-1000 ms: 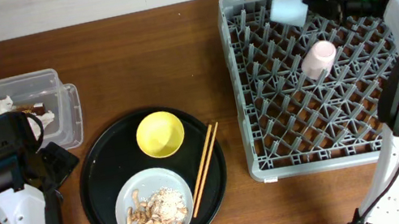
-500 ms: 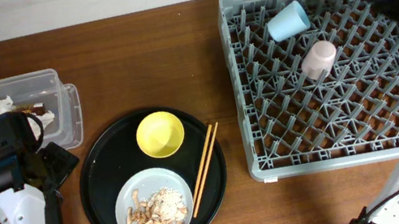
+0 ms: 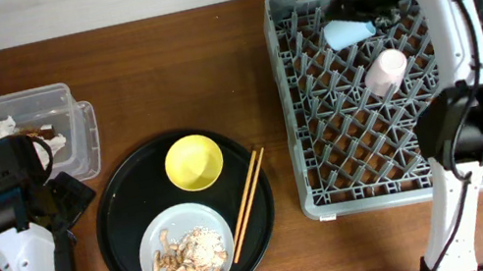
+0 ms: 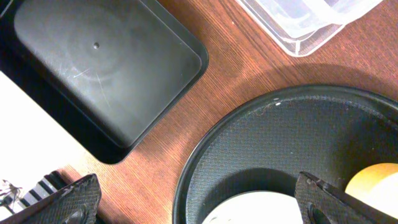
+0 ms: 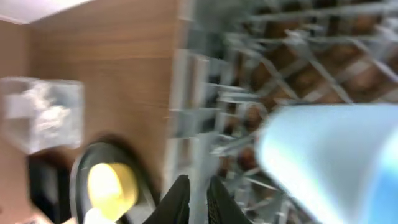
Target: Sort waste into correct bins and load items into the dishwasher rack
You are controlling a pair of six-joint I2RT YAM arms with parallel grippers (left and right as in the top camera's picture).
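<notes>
Swung in from the right edge, my right arm now reaches over the back-left corner of the large square grey plastic dishwasher rack (image 3: 293,97). The right tool (image 5: 196,186) sits just behind the small light-blue cup (image 3: 346,32), which lies on its side near the back wall, the small pink cup (image 3: 385,70) close by. Its fingers are pinched almost together on nothing. A bare strip of wooden worktop (image 3: 267,101) separates the rack from the big round black tray (image 4: 261,130). The left tool (image 4: 199,199) gapes wide, empty, over the tray's rim beside the flat black rectangular container (image 4: 99,68).

blue cup (image 3: 343,33), pink cup (image 3: 385,70) in rack (image 3: 365,156)
</notes>
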